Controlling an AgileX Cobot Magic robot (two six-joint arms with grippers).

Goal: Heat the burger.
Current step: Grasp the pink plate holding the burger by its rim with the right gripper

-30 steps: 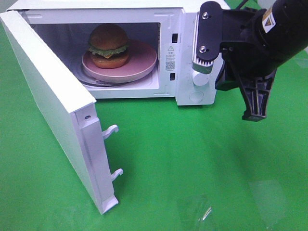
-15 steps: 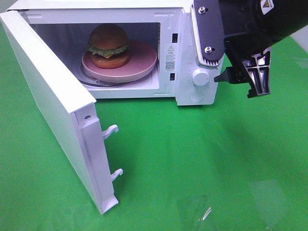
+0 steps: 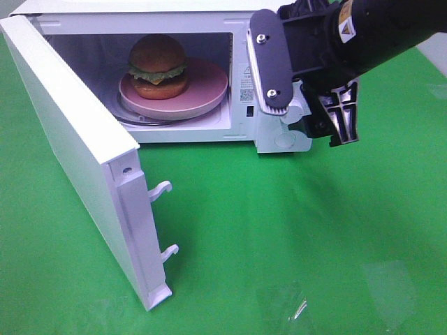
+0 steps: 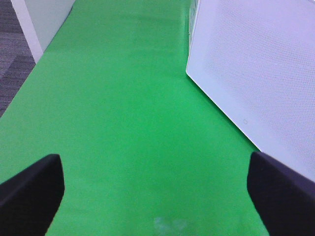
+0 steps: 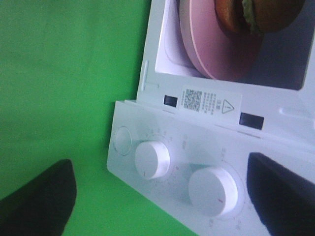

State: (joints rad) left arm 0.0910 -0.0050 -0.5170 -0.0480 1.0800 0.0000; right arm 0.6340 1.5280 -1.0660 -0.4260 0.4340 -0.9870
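Right gripper [image 5: 157,162] is spread wide facing the microwave's [image 3: 140,7] two white knobs [image 5: 152,160] [image 5: 212,191], one burger [image 3: 158,66] on one pink plate [image 3: 209,87] inside just beyond it, left gripper [image 4: 155,172] spread too.

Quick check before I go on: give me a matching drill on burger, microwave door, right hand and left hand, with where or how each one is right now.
Things:
1. burger
2. microwave door
3. right hand
4. left hand

States:
A. swung wide open
B. open, in front of the knobs
C. on the pink plate inside the microwave
D. open and holding nothing, over the green mat

Pairs: 1-C, 2-A, 3-B, 4-D
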